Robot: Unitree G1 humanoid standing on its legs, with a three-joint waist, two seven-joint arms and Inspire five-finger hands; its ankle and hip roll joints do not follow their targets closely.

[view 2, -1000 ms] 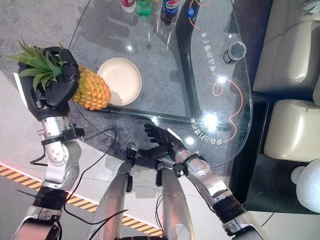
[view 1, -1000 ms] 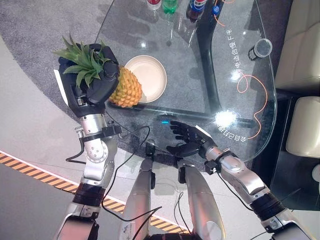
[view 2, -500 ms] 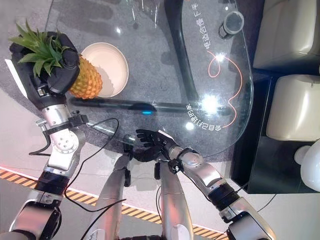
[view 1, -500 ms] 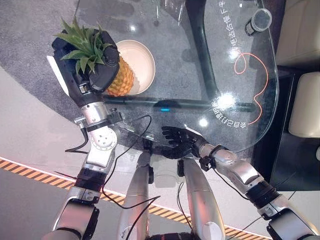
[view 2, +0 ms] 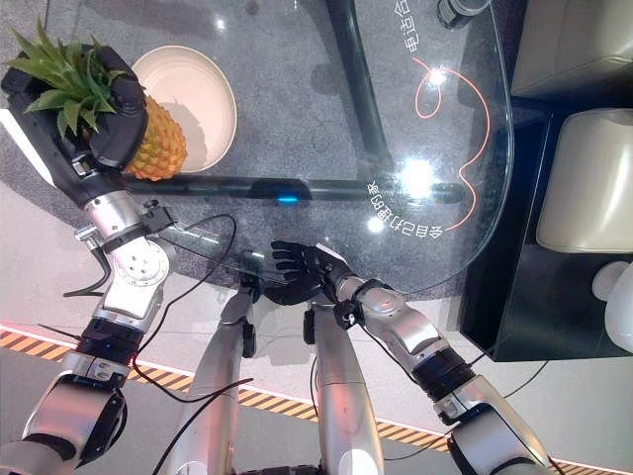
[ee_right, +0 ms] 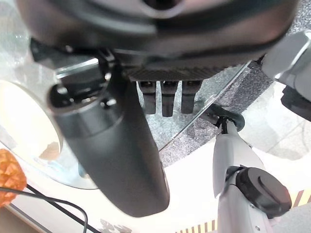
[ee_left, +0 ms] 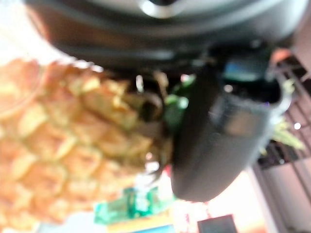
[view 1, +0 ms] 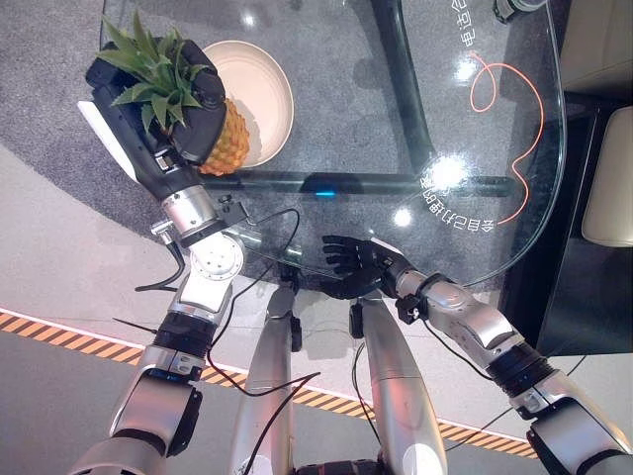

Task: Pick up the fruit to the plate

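My left hand is shut on a pineapple just below its green crown, holding it above the glass table's near left edge. The fruit's yellow body overlaps the near rim of the cream plate. In the left wrist view the pineapple fills the space past the thumb. My right hand hovers open at the table's near edge, holding nothing; its straight fingers show in the right wrist view.
The glass table has a dark frame bar beneath and an orange line printed on its right part. A cup stands at the far right. Cream sofa cushions flank the table's right side.
The camera has tilted, shifting the whole scene. The left hand has carried the pineapple closer to the plate. The right hand has drawn back a little toward the table's near edge.
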